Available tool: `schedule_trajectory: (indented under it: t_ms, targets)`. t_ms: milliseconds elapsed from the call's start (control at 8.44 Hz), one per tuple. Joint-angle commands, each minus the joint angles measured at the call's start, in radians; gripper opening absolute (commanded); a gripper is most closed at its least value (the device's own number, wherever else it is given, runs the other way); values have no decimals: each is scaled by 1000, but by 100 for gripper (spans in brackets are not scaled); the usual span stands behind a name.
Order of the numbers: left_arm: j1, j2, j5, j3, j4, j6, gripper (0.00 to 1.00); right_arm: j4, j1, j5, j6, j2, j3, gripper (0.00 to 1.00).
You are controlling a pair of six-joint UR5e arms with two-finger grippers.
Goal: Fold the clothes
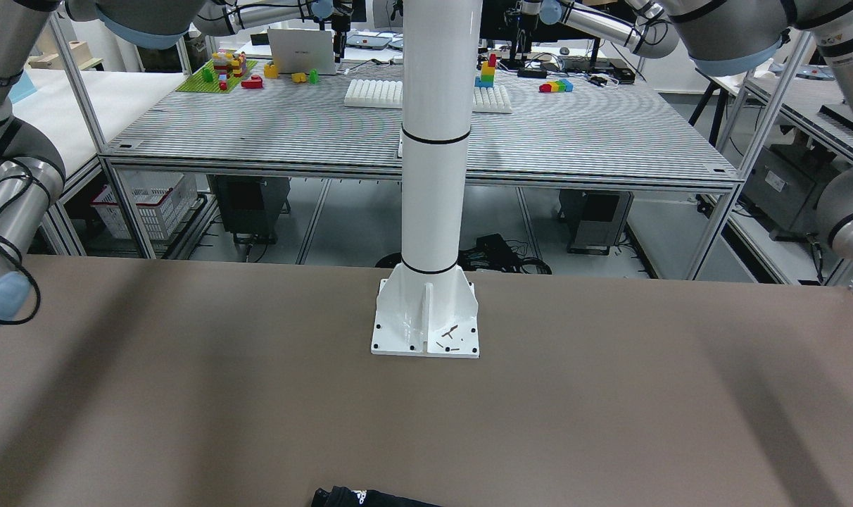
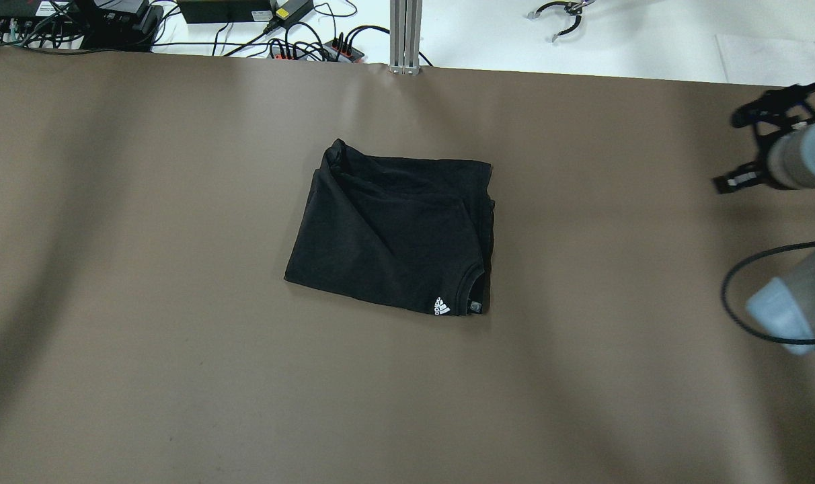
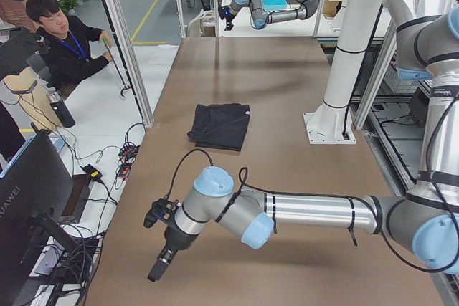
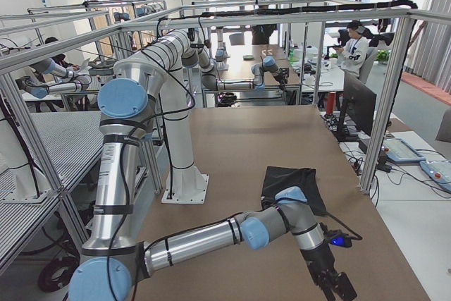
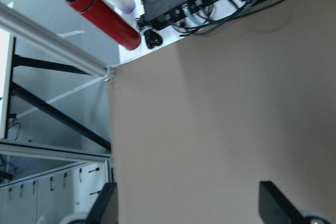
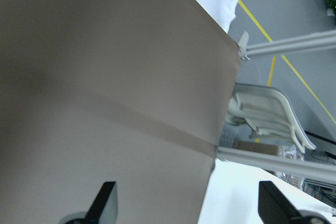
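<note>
The clothes are one black garment (image 2: pixel 391 232), folded into a rough rectangle at the middle of the brown table, with a small white logo (image 2: pixel 442 306) at its near right corner. It also shows in the left side view (image 3: pixel 221 125), the right side view (image 4: pixel 290 182) and at the bottom edge of the front view (image 1: pixel 370 498). My right gripper (image 2: pixel 735 149) is open and empty, far right of the garment, over the table's right end (image 6: pixel 189 203). My left gripper (image 5: pixel 189 203) is open and empty over the table's left end (image 3: pixel 153 245), far from the garment.
The white column base (image 1: pixel 426 320) is bolted on the robot's side of the table. Cables and power strips (image 2: pixel 300 47) lie beyond the far edge. A red bottle (image 5: pixel 102 14) stands off the left end. A seated person (image 3: pixel 64 41) is beside the table.
</note>
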Motion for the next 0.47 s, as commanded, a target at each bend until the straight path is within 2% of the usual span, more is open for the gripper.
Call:
schedule_trajectory:
  t_ms: [0, 119, 356]
  targets:
    - [-140, 56, 26, -63, 4, 123, 94, 98, 152, 2, -102, -115, 29, 94]
    - [-137, 81, 34, -79, 13, 96, 94, 106, 152, 4, -93, -118, 26, 94]
    - [-134, 141, 32, -78, -52, 158, 94, 106, 151, 12, -92, -115, 23, 94]
